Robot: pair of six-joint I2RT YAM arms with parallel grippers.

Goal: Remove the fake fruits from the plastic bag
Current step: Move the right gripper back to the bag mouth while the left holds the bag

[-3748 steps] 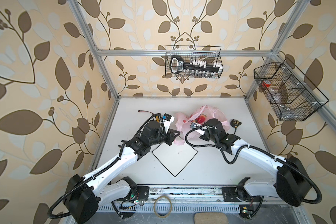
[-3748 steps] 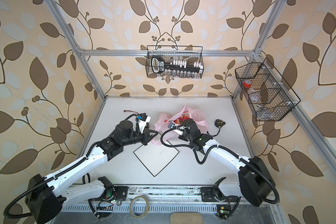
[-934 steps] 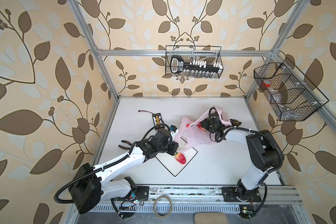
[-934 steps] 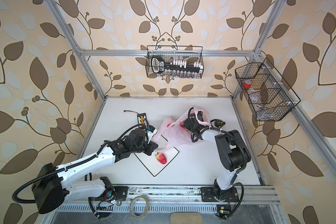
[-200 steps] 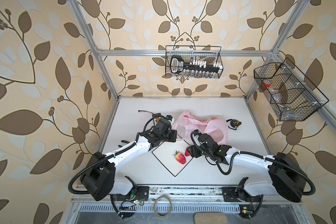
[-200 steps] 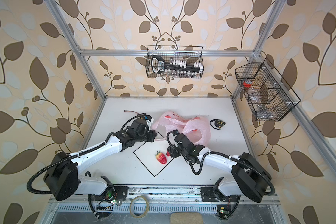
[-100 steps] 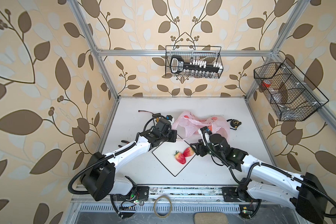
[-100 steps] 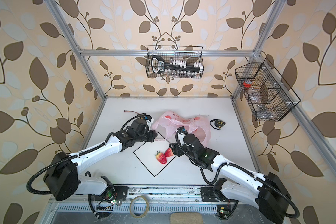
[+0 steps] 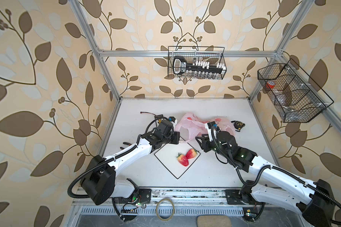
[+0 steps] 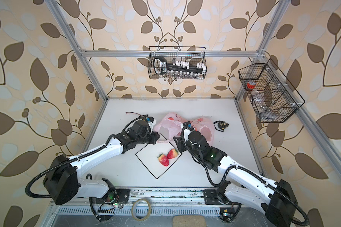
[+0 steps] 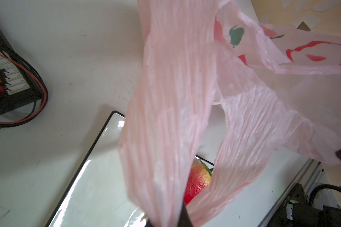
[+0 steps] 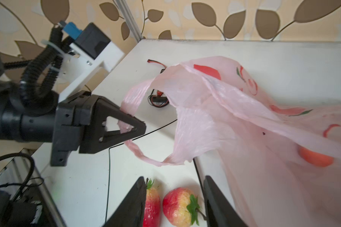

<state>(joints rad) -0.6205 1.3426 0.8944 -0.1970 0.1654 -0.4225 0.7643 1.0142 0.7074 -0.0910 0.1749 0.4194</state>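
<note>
Plastic bag (image 9: 197, 125), thin, crinkled and translucent pink, printed with red peach outlines and green leaves, lay slumped on the white table (image 9: 215, 169) just behind the plate. One of its loop handles was drawn taut to the left gripper (image 12: 135, 129), whose jaws were pinched tight on that strip of film. Square white plate (image 9: 171, 169) with a thin black rim sat in front of the bag, its far corner under the taut handle. Right gripper (image 12: 174, 177) hung over the plate's edge nearest the bag, jaws partly apart and gripping nothing. Two fake fruits (image 9: 183, 160) lay side by side on the plate: glossy red-and-yellow strawberries with green tops. An orange ball (image 12: 315, 159) showed through the bag's film. Labels on the black tool (image 9: 177, 65) in the wire basket (image 9: 195, 47) and on the tape measure (image 9: 238, 123) were too small to read
</note>
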